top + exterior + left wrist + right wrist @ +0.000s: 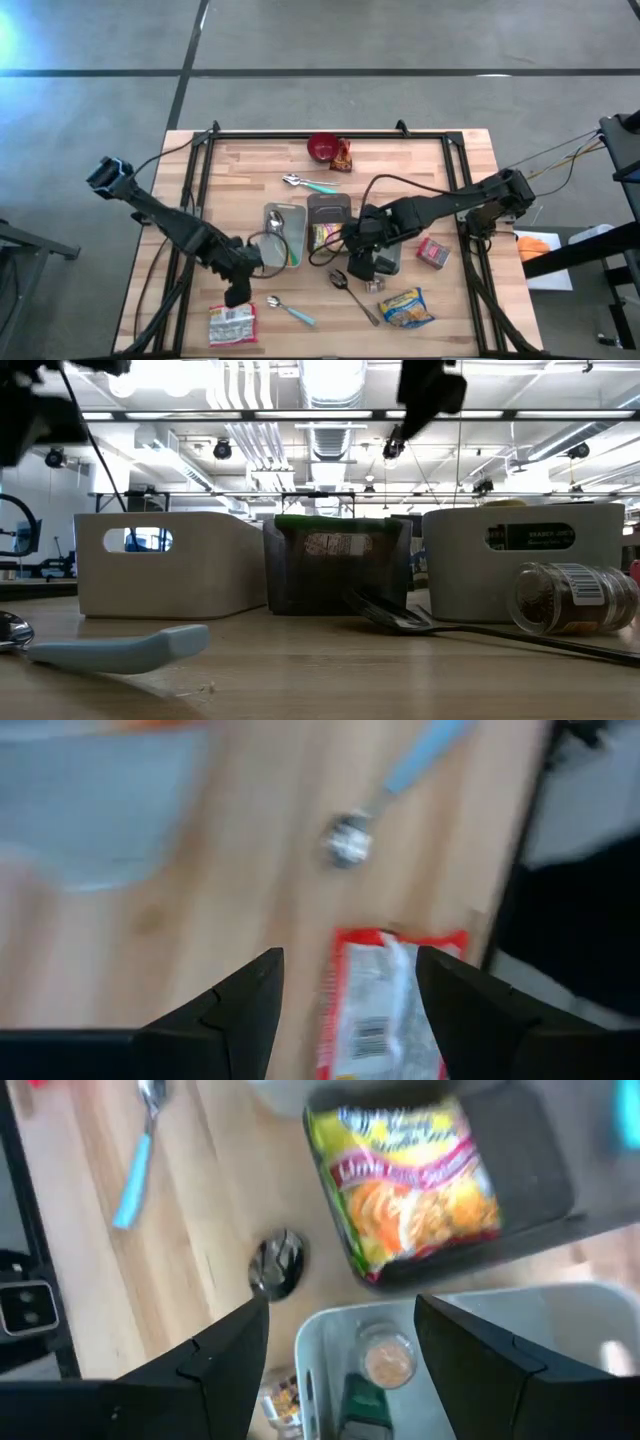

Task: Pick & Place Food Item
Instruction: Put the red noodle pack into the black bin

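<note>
A red-and-white food packet (232,323) lies flat on the table near its front edge, at the left. My left gripper (238,292) hangs open just above the packet's far end. In the left wrist view the packet (385,1010) shows between and beyond the two fingers, untouched. My right gripper (358,265) hangs open over the middle of the table, above a white bin (470,1330) that holds a small jar (385,1362). An orange-and-yellow noodle packet (415,1180) lies in the dark bin (328,208) beside it.
A white bin (283,235) with a spoon stands left of the dark one. A yellow packet (405,307), a red packet (433,252) and a small jar (373,286) lie at the right. Blue-handled spoons (290,312) (312,184), a dark spoon (350,292) and a red bowl (322,147) lie around.
</note>
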Action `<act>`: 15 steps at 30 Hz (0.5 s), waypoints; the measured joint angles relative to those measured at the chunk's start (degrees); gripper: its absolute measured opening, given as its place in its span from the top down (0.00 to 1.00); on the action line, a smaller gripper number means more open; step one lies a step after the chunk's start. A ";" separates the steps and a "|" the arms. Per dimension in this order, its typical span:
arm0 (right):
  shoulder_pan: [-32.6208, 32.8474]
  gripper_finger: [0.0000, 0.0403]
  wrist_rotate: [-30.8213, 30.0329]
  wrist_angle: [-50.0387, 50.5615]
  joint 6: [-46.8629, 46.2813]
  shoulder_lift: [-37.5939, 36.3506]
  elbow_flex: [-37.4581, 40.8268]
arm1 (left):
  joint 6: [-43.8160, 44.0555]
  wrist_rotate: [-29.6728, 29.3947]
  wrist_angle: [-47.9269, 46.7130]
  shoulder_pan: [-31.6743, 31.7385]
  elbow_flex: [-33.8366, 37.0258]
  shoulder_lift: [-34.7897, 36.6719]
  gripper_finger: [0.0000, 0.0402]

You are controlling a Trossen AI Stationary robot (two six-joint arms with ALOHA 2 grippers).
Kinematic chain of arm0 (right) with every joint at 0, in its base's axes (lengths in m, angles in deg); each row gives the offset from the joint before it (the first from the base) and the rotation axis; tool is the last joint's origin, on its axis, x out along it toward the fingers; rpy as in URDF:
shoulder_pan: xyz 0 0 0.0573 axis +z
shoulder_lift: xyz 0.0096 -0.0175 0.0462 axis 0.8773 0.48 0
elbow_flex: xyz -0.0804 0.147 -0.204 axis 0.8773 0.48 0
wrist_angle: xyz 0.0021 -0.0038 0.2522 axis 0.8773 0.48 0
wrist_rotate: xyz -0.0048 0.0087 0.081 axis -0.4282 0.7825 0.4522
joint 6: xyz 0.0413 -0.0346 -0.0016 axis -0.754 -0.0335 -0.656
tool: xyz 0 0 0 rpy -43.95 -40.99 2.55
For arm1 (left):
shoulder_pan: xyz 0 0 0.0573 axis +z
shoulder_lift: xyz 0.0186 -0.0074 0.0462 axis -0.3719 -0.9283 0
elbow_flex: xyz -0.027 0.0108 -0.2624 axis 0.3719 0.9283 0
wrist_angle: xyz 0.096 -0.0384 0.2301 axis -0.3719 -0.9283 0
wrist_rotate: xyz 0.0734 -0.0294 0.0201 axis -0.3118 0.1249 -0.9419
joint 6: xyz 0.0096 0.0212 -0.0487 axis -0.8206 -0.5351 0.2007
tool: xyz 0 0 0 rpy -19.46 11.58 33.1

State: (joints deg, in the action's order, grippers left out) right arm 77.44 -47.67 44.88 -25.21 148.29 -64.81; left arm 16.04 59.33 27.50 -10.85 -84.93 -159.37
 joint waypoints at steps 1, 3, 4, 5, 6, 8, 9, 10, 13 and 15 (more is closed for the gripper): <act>0.48 0.38 -1.30 0.35 0.26 -0.14 -1.11 | -0.76 1.99 3.79 -0.20 2.01 0.00 0.43; 1.51 0.38 -3.58 0.78 0.34 -0.52 -3.07 | -0.90 3.85 9.58 -0.75 5.45 0.00 0.43; 1.95 0.38 -4.46 1.43 0.23 -0.63 -3.95 | -0.92 3.93 11.69 -0.96 6.83 0.00 0.43; 2.39 0.38 -5.26 1.97 0.06 -0.82 -4.77 | -0.98 3.85 12.98 -1.16 7.93 0.00 0.43; 2.85 0.38 -5.76 2.26 -0.31 -0.95 -5.54 | -1.71 3.38 13.49 -1.40 8.72 -0.02 0.43; 3.54 0.38 -6.61 3.14 -1.17 -1.09 -6.79 | -4.51 2.33 14.53 -2.12 9.60 -0.29 0.43; 3.90 0.38 -7.09 3.20 -1.51 -1.25 -7.20 | -6.16 1.57 14.75 -2.67 9.82 -0.33 0.43; 4.22 0.38 -7.19 3.24 -1.83 -1.32 -7.60 | -7.62 1.15 14.61 -3.06 9.95 -0.44 0.43; 5.16 0.38 -7.19 3.27 -2.82 -1.59 -8.38 | -10.28 1.16 14.92 -3.54 10.24 -0.74 0.43; 5.73 0.38 -7.49 3.09 -3.74 -1.63 -8.62 | -10.60 1.05 14.85 -3.61 10.50 -0.74 0.43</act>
State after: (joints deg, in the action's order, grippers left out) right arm 83.17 -55.16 47.98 -28.94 146.66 -73.43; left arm 5.44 60.38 42.35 -14.46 -74.43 -160.12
